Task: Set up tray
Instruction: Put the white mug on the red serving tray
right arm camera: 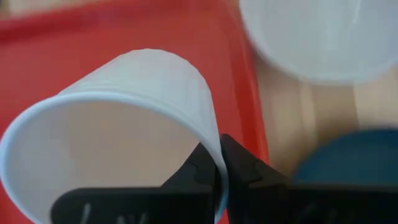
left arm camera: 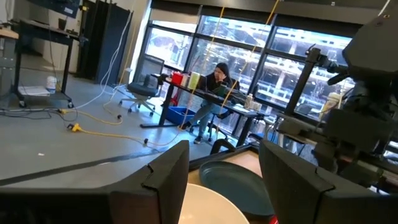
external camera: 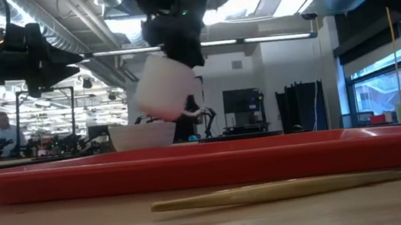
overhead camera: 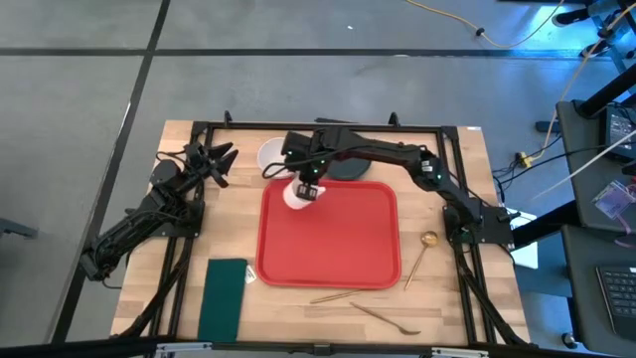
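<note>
The big flat red plastic tray (overhead camera: 330,236) is lying mid-table. The right hand (overhead camera: 308,189) is pinching a white mug's (overhead camera: 300,196) rim above its eleven o'clock corner; lower it gently, upright, then release. The left hand (overhead camera: 217,159) is waiting open at ten o'clock.

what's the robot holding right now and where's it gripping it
The right gripper pinches a white mug by its rim, above the red plastic tray. The left gripper holds nothing.
</note>
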Motion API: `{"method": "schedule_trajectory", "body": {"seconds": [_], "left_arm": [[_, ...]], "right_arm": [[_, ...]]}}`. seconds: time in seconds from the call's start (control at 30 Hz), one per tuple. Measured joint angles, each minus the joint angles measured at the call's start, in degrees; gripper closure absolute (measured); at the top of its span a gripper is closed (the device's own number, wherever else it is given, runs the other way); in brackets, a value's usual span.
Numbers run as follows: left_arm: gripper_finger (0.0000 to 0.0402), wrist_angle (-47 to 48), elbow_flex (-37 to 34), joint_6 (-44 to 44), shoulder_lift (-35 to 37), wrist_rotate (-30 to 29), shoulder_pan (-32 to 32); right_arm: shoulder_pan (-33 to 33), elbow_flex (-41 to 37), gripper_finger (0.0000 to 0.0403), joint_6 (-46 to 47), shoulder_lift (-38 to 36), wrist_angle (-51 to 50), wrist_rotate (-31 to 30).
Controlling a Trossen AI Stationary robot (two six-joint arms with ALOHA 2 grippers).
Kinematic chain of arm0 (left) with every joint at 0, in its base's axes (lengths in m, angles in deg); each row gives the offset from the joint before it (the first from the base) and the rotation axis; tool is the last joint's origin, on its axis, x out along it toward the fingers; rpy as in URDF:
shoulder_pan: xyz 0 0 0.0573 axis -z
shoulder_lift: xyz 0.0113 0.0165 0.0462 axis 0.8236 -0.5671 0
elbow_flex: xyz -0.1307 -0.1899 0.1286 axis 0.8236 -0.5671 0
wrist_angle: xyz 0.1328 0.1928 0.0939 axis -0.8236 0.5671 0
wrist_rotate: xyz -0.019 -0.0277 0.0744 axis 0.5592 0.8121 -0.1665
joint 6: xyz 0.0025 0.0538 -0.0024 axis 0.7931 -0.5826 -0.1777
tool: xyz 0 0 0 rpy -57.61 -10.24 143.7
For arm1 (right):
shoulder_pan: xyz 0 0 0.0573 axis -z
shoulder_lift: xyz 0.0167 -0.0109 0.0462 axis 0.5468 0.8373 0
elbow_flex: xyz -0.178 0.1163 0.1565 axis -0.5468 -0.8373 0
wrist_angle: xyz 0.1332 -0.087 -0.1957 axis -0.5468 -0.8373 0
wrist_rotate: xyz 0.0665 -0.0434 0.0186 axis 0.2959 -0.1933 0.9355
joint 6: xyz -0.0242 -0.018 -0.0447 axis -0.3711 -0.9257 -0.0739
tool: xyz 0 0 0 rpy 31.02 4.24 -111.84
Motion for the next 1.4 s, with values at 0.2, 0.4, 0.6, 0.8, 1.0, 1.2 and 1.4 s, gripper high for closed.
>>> {"method": "schedule_trajectory", "body": {"seconds": [0.2,0.4,0.6,0.8,1.0,1.2,1.4], "left_arm": [[0.0215,1.84,0.01,-0.02,-0.07,-0.02,0.06],[0.0215,2.55,0.01,-0.02,-0.39,0.22,0.07],[0.0215,2.82,0.02,-0.04,-0.48,0.37,0.07],[0.0215,2.71,0.02,-0.56,-0.48,0.49,0.07],[0.0215,2.49,0.02,-1.12,-0.48,0.54,0.07],[0.0215,2.51,0.02,-1.12,-0.48,0.55,0.07],[0.0215,2.51,0.02,-1.11,-0.48,0.46,0.07]], "right_arm": [[-0.15,-0.07,0.0397,2.55,2.47,2.63,0.28],[-0.10,-0.07,0.0397,3.76,5.03,3.60,1.61],[-0.10,-0.07,0.0397,3.72,7.48,2.84,1.67],[-0.08,-0.02,0.0397,3.73,7.84,3.23,1.68],[-0.08,-0.02,0.0391,3.80,7.84,3.29,1.90],[-0.08,-0.02,0.0364,3.47,8.04,3.20,1.91],[-0.08,-0.04,0.0343,2.68,8.04,3.20,1.96]]}}
